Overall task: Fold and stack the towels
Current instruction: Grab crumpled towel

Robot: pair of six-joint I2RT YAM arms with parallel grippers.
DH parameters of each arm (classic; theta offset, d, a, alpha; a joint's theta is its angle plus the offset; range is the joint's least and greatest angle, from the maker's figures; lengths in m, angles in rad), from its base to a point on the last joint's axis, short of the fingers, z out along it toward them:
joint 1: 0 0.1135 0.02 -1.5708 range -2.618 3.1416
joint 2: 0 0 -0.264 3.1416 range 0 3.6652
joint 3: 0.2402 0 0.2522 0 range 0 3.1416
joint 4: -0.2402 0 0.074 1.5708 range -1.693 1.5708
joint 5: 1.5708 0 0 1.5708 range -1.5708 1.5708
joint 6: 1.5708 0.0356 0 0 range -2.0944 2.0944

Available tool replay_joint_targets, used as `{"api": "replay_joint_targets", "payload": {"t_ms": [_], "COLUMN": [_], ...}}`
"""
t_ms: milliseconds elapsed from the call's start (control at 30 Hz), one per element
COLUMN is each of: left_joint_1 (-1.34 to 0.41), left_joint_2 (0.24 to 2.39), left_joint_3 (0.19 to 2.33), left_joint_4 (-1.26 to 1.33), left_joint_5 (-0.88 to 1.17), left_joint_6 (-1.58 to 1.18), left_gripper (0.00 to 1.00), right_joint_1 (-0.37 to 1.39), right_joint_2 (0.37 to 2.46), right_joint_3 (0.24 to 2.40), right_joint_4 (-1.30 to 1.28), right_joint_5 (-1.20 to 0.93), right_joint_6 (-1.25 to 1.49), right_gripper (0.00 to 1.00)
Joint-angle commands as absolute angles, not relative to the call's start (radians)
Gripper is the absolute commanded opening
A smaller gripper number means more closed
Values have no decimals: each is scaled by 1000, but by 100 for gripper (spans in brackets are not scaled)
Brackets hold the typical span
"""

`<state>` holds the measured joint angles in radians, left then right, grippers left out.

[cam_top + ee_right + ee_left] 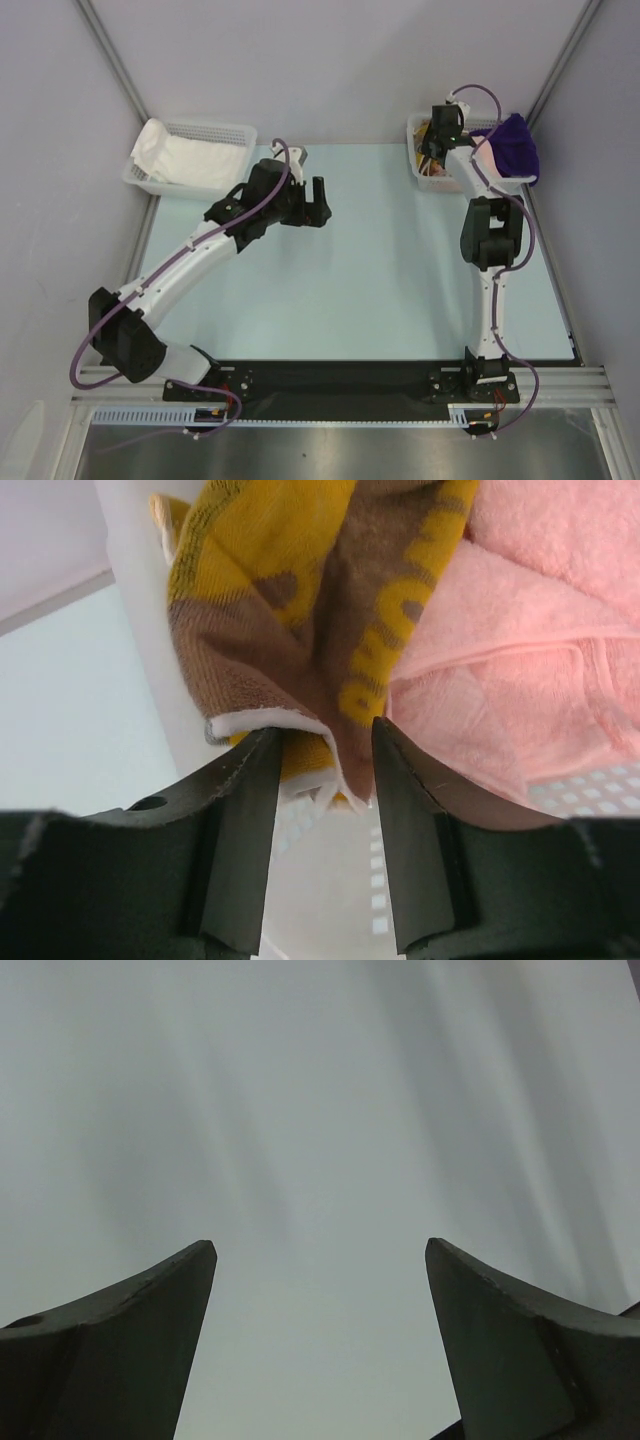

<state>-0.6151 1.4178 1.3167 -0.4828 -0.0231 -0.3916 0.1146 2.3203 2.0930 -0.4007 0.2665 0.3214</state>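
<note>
A pale table (pixel 350 280) lay between two white mesh baskets at its far corners. The left basket (pixel 228 130) held a white towel (pixel 185 158). The right arm crossed the right basket (pixel 413 140), hiding much of it, with a purple towel (pixel 512 145) draped over its rim. Inside lay a pink towel (pixel 520 630) and a brown-and-yellow towel (pixel 300 600). The right gripper (pixel 322 735) straddled the latter's hem; whether it pinched was unclear. The left gripper (pixel 320 1250) hung spread wide above bare table.
</note>
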Motion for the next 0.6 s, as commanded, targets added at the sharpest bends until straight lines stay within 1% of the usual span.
{"api": "replay_joint_targets", "payload": {"t_ms": [0, 67, 100, 167, 200, 267, 300, 400, 567], "left_joint_1": [-614, -614, -614, -614, -614, -614, -614, -612, -611], "left_joint_2": [1376, 1371, 1373, 1374, 1373, 1368, 1362, 1351, 1336], "left_joint_3": [1289, 1281, 1276, 1272, 1266, 1258, 1252, 1243, 1236], "left_joint_4": [-473, -465, -465, -472, -471, -462, -459, -446, -436], "left_joint_5": [23, 38, 58, 66, 63, 61, 61, 72, 74], "left_joint_6": [-357, -360, -359, -356, -353, -345, -344, -341, -333], "left_gripper": [92, 92, 92, 91, 91, 91, 91, 90, 88], "right_joint_1": [110, 112, 109, 107, 107, 103, 103, 103, 104], "right_joint_2": [2364, 2367, 2373, 2379, 2381, 2370, 2350, 2310, 2201], "right_joint_3": [2184, 2180, 2180, 2198, 2204, 2214, 2214, 2220, 2256], "right_joint_4": [-397, -371, -368, -365, -365, -357, -354, -344, -344], "right_joint_5": [210, 198, 192, 186, 181, 160, 161, 163, 147], "right_joint_6": [337, 344, 350, 359, 360, 370, 368, 365, 359], "right_gripper": [46, 45, 37, 30, 21, 13, 7, 0, 0]}}
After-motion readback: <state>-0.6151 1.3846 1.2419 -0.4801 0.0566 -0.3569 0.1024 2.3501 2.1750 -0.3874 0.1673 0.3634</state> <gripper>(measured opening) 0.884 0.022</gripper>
